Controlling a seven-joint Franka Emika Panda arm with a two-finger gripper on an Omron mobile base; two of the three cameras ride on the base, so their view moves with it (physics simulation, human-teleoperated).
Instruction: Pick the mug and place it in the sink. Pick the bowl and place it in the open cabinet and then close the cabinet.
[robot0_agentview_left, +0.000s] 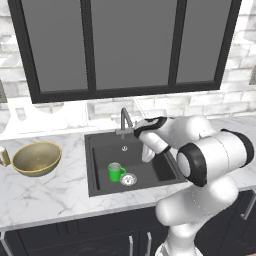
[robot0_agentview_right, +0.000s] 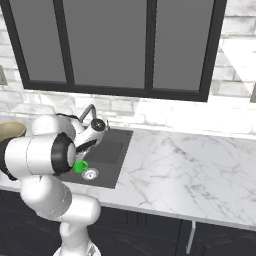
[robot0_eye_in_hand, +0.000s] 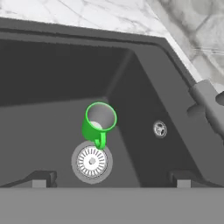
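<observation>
The small green mug (robot0_agentview_left: 116, 172) stands upright on the floor of the black sink (robot0_agentview_left: 100, 155), beside the round steel drain (robot0_agentview_left: 128, 179). My gripper (robot0_agentview_left: 146, 156) hangs over the right half of the basin, open and holding nothing. In the hand view the mug (robot0_eye_in_hand: 99, 122) sits well beyond my spread fingertips (robot0_eye_in_hand: 41, 179), with its handle turned toward the drain (robot0_eye_in_hand: 92, 162). The wide olive-gold bowl (robot0_agentview_left: 37, 158) rests on the counter left of the sink. The right base view shows the mug (robot0_agentview_right: 80, 166) partly behind my arm. The cabinet is out of view.
A grey faucet (robot0_agentview_left: 125, 120) rises at the sink's back edge, close to my wrist. Grey-paned glass-fronted wall cabinets (robot0_agentview_left: 130, 45) hang above. A small brass cylinder (robot0_agentview_left: 4, 156) stands left of the bowl. Marble counter (robot0_agentview_right: 190, 165) stretches right of the sink.
</observation>
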